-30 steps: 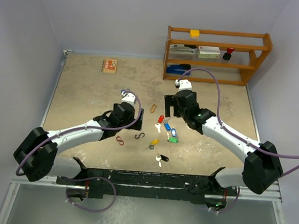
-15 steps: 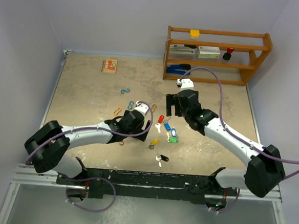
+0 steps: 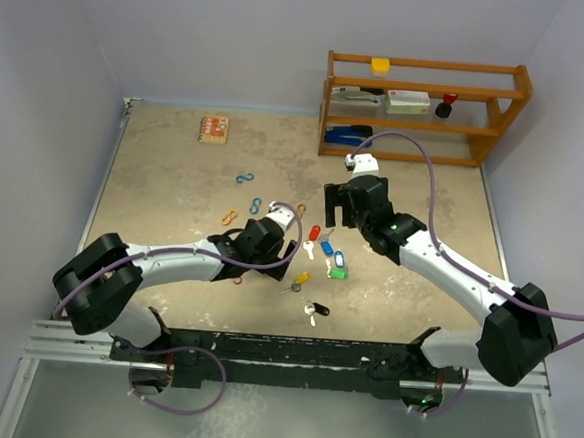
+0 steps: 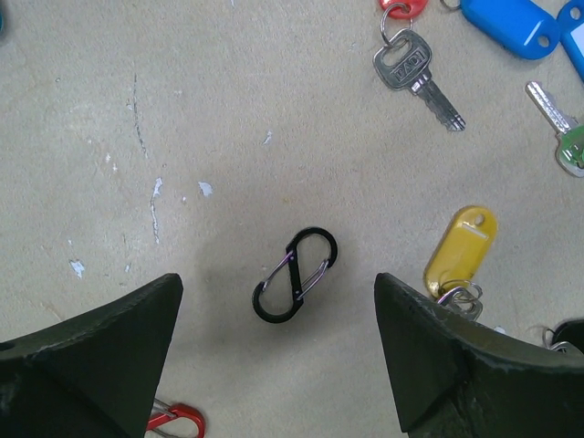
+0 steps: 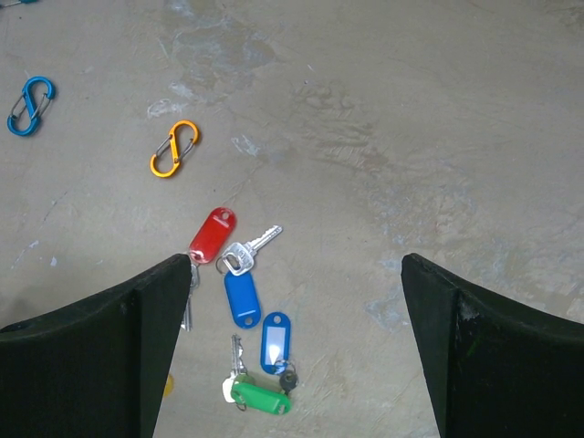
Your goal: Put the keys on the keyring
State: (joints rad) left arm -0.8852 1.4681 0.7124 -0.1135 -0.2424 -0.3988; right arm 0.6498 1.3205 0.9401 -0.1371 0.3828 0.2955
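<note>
No key looked threaded yet: the keys (image 5: 242, 297) lay loose on the tabletop (image 5: 411, 109), so all the work seemed left. The left pincer (image 4: 278, 290) stood wide over a black clip (image 4: 295, 276), with the yellow key (image 4: 463, 248) just beside its right finger. The right pincer (image 5: 294, 274), wide and empty, hovered above the red, blue and green keys.

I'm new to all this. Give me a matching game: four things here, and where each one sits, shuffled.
1 black clip
2 yellow block
3 green tag
4 orange clip

A top shelf of the rack
B between the left end effector's open fingers
C among the keys, beside a blue tag
D on bare table near the red tag

Pairs: 1-B, 2-A, 3-C, 4-D
</note>
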